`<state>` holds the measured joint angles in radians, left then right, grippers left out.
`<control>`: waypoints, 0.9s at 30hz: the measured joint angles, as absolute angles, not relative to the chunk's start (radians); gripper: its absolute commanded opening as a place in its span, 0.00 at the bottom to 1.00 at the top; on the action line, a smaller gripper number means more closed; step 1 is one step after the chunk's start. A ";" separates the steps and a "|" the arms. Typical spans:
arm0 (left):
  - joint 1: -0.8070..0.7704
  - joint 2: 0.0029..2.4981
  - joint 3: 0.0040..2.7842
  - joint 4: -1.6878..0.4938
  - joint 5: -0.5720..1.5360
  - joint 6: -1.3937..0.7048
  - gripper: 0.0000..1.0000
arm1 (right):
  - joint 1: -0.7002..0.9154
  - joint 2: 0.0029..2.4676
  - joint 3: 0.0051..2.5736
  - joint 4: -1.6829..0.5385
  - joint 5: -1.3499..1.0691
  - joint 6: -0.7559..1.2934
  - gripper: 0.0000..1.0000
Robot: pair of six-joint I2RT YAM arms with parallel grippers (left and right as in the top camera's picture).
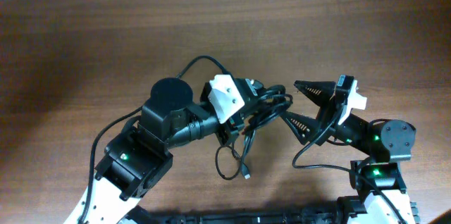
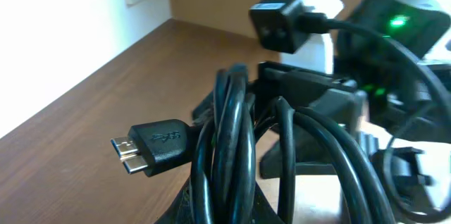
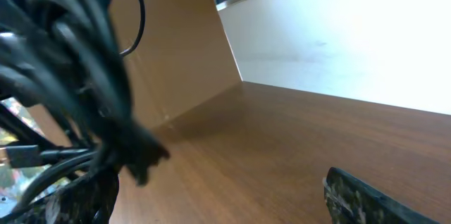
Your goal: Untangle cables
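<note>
Nearest, left wrist view: cables (image 2: 225, 153) bunched in black loops. One flat two-part plug (image 2: 144, 152) sticks out left; embossed mark on shell too faint to read. Left hand (image 1: 251, 108) clamped on bundle, holding it above brown tabletop (image 1: 84, 48); one loop hangs lower. Beyond, right hand (image 1: 289, 99) spread wide, tips just beside bundle. Green light (image 2: 397, 21) glows behind.

Overhead is evenly lit, the desk (image 1: 84, 41) softly shadowed. Wrist views glare white beyond; the near cables (image 3: 84, 90) blur.
</note>
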<state>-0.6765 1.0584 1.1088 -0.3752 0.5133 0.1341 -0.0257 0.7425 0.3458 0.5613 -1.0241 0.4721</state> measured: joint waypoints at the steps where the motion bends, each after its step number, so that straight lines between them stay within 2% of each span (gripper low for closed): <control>1: -0.677 1.059 1.109 -0.376 0.533 0.133 0.00 | -0.026 0.743 0.346 0.561 -1.030 0.473 0.83; 8: -0.669 1.112 1.109 -0.371 0.686 0.133 0.00 | -0.028 0.743 0.346 0.558 -1.037 0.477 0.73; 13: -0.667 1.150 1.109 -0.366 0.775 0.130 0.00 | -0.030 0.745 0.346 0.554 -1.028 0.495 0.73; 15: -0.667 1.159 1.109 -0.365 0.790 0.130 0.00 | -0.030 0.745 0.346 0.554 -1.026 0.496 0.72; 22: -0.686 1.173 1.109 -0.363 0.798 0.129 0.00 | -0.030 0.745 0.346 0.514 -1.009 0.504 0.52; 27: -0.707 1.201 1.109 -0.395 0.757 0.129 0.00 | -0.024 0.736 0.346 0.384 -0.934 0.573 0.50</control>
<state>-0.7067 1.2011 1.1091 -0.3954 0.7574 0.1287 -0.0238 0.7357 0.3462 0.3840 -0.9344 0.5732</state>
